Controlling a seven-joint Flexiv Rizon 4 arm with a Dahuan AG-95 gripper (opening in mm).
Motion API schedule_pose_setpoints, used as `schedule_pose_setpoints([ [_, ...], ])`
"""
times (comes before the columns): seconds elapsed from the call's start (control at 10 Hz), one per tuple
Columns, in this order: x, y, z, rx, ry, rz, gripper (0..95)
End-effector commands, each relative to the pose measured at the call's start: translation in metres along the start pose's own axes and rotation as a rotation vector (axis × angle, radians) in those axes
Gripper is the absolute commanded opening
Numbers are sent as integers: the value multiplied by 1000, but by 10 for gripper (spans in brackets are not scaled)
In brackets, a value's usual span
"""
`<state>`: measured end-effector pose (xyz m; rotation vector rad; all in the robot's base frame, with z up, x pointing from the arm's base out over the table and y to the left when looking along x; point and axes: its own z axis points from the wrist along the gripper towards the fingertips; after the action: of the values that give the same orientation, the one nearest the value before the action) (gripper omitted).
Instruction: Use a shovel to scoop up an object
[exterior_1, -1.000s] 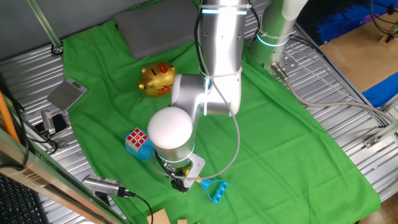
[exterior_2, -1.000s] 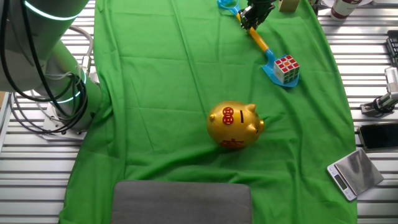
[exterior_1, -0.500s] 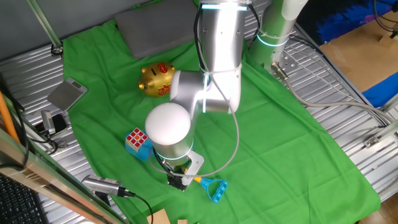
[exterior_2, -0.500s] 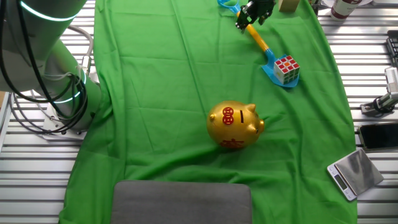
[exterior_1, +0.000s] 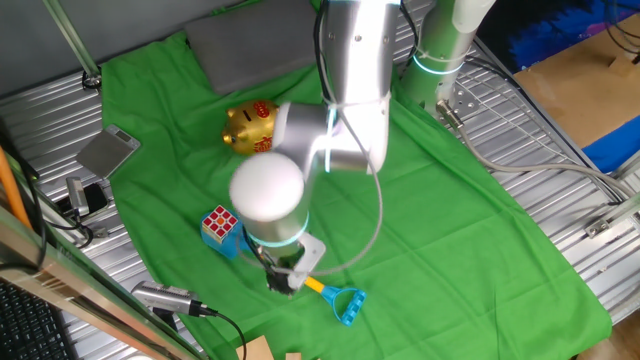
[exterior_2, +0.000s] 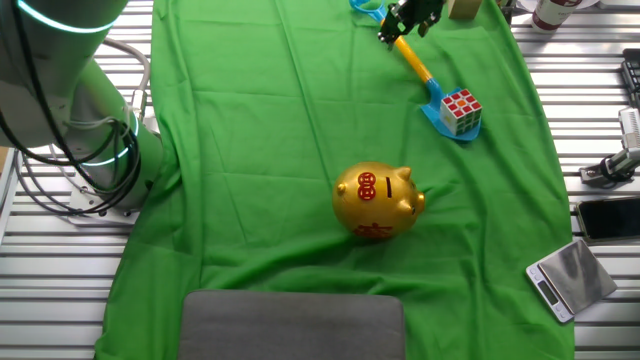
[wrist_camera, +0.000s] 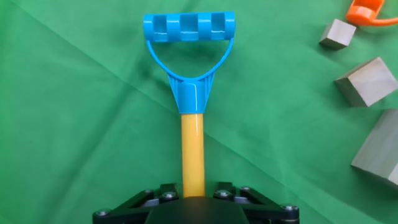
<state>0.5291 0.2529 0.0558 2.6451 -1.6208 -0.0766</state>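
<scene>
The shovel lies on the green cloth, with its yellow shaft (exterior_2: 420, 66), light blue blade (exterior_2: 440, 118) and blue D-shaped end (exterior_1: 345, 303). The multicoloured cube (exterior_2: 461, 108) sits on the blade; it also shows in the one fixed view (exterior_1: 219, 224). My gripper (exterior_2: 400, 22) is open above the shaft near the D-shaped end. In the hand view the shaft (wrist_camera: 193, 146) runs out from beneath the jaws of the gripper (wrist_camera: 193, 198) to the D-shaped end (wrist_camera: 189, 37). The arm hides the middle of the shaft in the one fixed view.
A gold piggy bank (exterior_2: 378, 200) stands mid-cloth. A grey pad (exterior_2: 292, 322) lies at one end of the cloth. Wooden blocks (wrist_camera: 367, 81) and an orange piece (wrist_camera: 370, 11) lie right of the D-shaped end. A small scale (exterior_2: 563, 278) and a phone (exterior_2: 608, 217) lie off the cloth.
The arm has swung a little to the left and the hand has let go of the shaft and risen. The shovel and the cube have barely moved.
</scene>
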Motion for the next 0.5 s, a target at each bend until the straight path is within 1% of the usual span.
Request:
schedule_pose_setpoints([
  [0.1, 21, 19, -16, 1, -2, 47, 380],
  [0.2, 29, 27, -21, 2, 2, 71, 190],
  [0.3, 42, 43, -31, 3, 7, 113, 0],
  [0.4, 50, 54, -36, 8, 9, 126, 0],
  [0.5, 54, 60, -39, 10, 12, 134, 0],
])
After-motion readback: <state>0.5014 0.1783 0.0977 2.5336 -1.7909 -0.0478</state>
